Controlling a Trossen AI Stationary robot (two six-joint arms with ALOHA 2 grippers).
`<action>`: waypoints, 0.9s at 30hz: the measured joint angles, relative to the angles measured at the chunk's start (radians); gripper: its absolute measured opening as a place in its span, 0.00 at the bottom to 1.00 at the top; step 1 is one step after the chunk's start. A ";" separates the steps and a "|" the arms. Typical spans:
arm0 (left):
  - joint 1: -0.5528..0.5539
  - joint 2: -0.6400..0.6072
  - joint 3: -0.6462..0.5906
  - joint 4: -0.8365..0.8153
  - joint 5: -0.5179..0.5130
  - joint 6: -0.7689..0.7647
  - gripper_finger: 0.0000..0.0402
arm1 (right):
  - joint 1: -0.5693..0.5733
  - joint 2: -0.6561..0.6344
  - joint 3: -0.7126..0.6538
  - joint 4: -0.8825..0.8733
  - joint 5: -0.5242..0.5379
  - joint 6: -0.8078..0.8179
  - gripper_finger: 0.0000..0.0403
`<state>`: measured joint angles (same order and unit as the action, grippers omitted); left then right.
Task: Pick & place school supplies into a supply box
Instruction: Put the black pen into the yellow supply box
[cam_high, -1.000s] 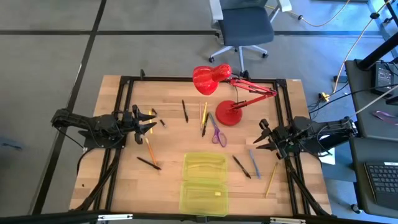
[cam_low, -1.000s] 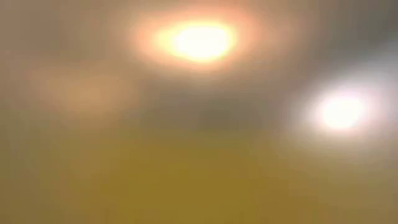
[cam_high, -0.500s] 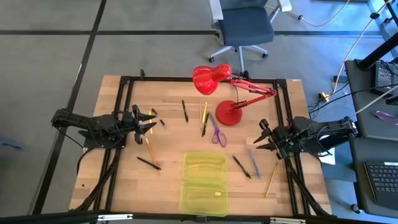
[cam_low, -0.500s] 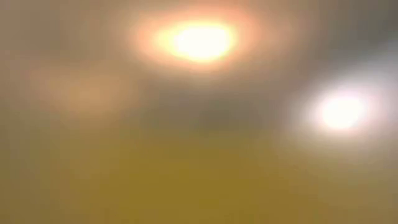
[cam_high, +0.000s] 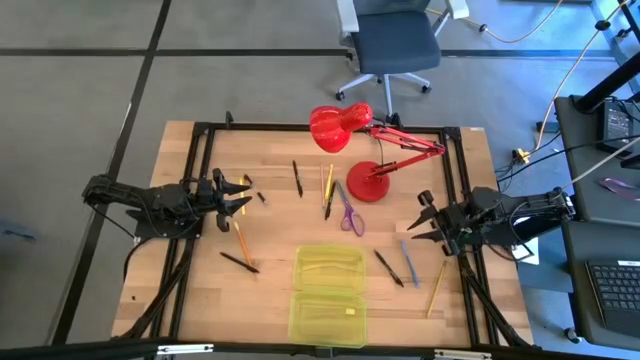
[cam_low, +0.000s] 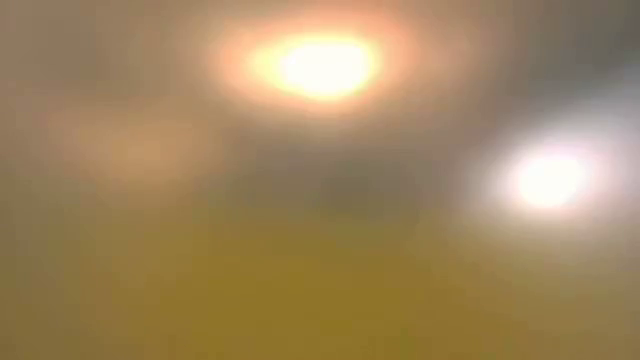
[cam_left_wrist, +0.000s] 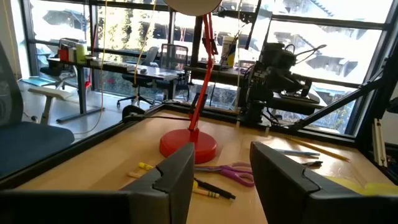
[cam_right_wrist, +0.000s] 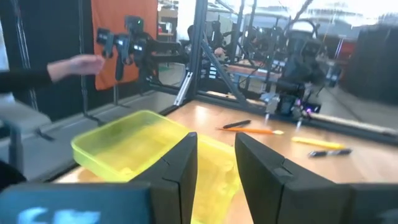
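Observation:
The yellow-green supply box (cam_high: 328, 295) lies open at the table's near middle, resting flat on its bottom; it also shows in the right wrist view (cam_right_wrist: 130, 144). Pens and pencils lie scattered flat on the wood: an orange pencil (cam_high: 240, 238), black pens (cam_high: 238, 262) (cam_high: 297, 178) (cam_high: 388, 267), a blue pen (cam_high: 409, 262), yellow pencils (cam_high: 328, 185) (cam_high: 437, 285). Purple-handled scissors (cam_high: 350, 215) lie near the lamp base, also in the left wrist view (cam_left_wrist: 227, 169). My left gripper (cam_high: 247, 197) is open and empty at the left. My right gripper (cam_high: 416, 222) is open and empty at the right.
A red desk lamp stands with its base (cam_high: 368, 185) on the far middle of the table, its head (cam_high: 340, 128) leaning over the far edge. A black frame rims the table. A person's hand (cam_right_wrist: 81, 62) shows in the room beyond.

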<state>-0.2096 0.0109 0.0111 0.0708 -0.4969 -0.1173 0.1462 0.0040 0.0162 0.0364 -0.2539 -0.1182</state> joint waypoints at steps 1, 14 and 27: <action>0.000 0.000 0.000 0.000 0.000 0.000 0.37 | 0.000 0.000 0.000 0.000 0.000 -0.018 0.28; 0.000 0.000 0.000 0.000 0.000 0.000 0.37 | 0.000 0.000 0.000 0.000 0.000 -0.019 0.28; 0.000 0.000 0.000 0.000 0.000 0.000 0.37 | 0.000 0.000 0.000 0.000 0.000 -0.019 0.28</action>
<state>-0.2096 0.0112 0.0110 0.0706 -0.4969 -0.1173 0.1460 0.0040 0.0162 0.0364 -0.2543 -0.1368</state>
